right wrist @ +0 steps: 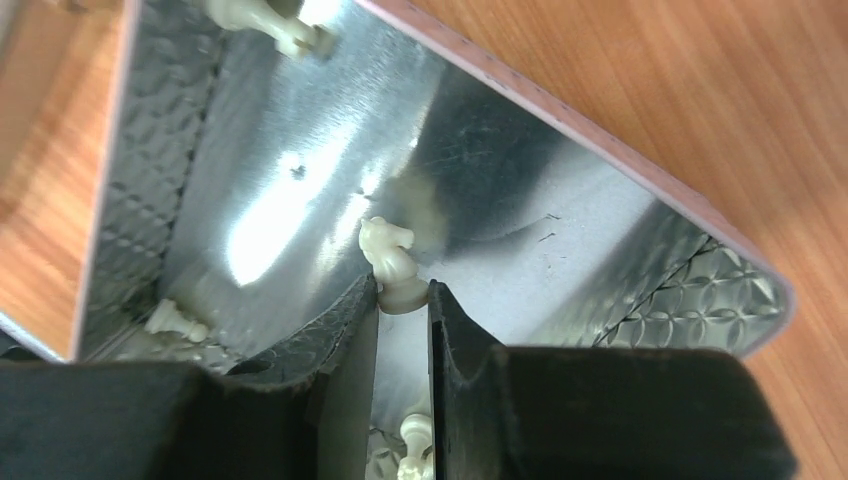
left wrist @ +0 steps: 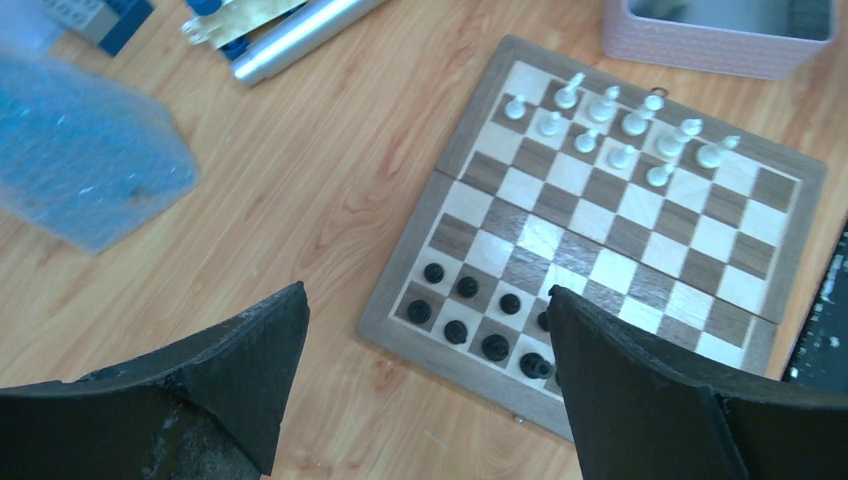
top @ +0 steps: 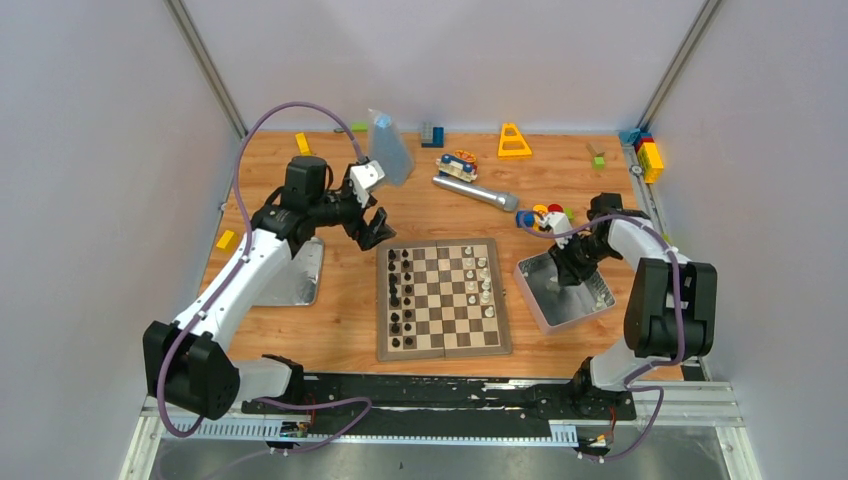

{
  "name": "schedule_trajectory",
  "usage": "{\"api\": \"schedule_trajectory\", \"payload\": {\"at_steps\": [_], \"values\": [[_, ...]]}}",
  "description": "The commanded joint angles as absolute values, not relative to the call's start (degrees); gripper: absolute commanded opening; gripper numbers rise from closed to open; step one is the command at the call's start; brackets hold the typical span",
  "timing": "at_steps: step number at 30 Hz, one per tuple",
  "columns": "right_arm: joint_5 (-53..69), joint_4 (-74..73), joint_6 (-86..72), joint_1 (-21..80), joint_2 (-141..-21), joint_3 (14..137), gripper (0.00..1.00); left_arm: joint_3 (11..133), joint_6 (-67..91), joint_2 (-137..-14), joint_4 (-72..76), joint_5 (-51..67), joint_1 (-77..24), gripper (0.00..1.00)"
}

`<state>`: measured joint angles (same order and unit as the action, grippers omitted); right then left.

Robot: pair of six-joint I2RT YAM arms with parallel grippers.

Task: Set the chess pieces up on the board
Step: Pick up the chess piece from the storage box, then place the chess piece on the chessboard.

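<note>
The board (top: 445,350) lies in the middle of the table. Several white chess pieces (top: 478,280) stand along its right side and black ones (top: 398,295) along its left. My right gripper (right wrist: 402,286) reaches down into the shiny metal tin (right wrist: 560,110), right of the board. Its fingertips are shut on the base of a white knight (right wrist: 388,255). More loose white pieces (right wrist: 175,320) lie in the tin. My left gripper (left wrist: 425,290) hovers open and empty above the wood by the board's (left wrist: 400,300) black corner.
A flat metal lid (top: 300,275) lies under the left arm. At the back are a clear plastic bag with something blue in it, a silver cylinder (top: 475,190), a yellow triangle (top: 514,142) and toy blocks (top: 650,155).
</note>
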<state>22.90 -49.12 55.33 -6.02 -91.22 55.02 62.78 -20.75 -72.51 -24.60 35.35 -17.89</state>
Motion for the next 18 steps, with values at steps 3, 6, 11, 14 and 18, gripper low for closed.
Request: {"api": "schedule_trajectory", "payload": {"at_steps": [3,6,11,14,18], "values": [[33.8,-57.8,54.2,-5.3,-85.5,62.6,0.03,62.3,-23.0,-73.3,-20.8,49.9,-17.6,0.91],[39.0,-62.7,53.2,-3.8,-84.7,66.5,0.04,63.0,-24.0,-73.9,-19.6,52.5,-19.0,0.88],[49.8,-67.3,50.6,1.4,-84.8,72.3,0.03,66.3,-31.7,-75.2,-22.6,52.0,-24.9,0.86],[54.7,-68.1,48.2,6.5,-85.9,74.6,0.03,68.3,-38.8,-76.0,-23.9,50.8,-30.0,0.86],[60.1,-68.3,45.7,12.0,-87.8,76.9,0.03,70.4,-46.8,-76.8,-24.7,49.5,-35.0,0.85]]}}
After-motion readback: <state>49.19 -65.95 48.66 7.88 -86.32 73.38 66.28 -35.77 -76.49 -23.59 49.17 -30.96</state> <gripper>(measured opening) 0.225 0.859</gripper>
